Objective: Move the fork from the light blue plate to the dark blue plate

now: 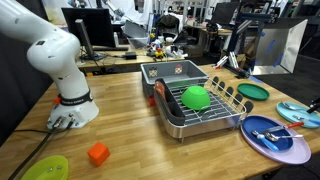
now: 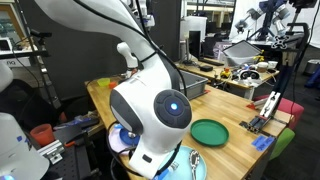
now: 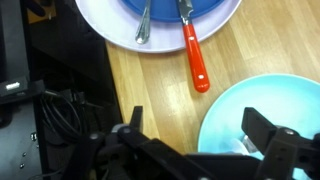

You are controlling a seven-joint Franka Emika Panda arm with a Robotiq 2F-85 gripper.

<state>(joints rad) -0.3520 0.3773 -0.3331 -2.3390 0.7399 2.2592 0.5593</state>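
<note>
In the wrist view my gripper (image 3: 200,135) is open and empty, its two black fingers spread over the table edge and the light blue plate (image 3: 255,105). A pale, blurred thing that I cannot identify lies in that plate near the right finger. The dark blue plate (image 3: 160,25) with its lavender rim lies at the top. On it lie a silver spoon (image 3: 143,25) and a red-handled utensil (image 3: 193,55) that looks like the fork, its handle overhanging the rim onto the wood. Both plates show in an exterior view, dark blue (image 1: 262,143) and light blue (image 1: 300,114).
A dish rack (image 1: 200,112) with a green bowl (image 1: 195,97) stands mid-table. A dark green plate (image 1: 253,91) (image 2: 210,132) lies behind it. An orange block (image 1: 97,153) and a yellow-green plate (image 1: 45,168) lie near the arm's base (image 1: 70,105). Black cables hang off the table's edge (image 3: 50,110).
</note>
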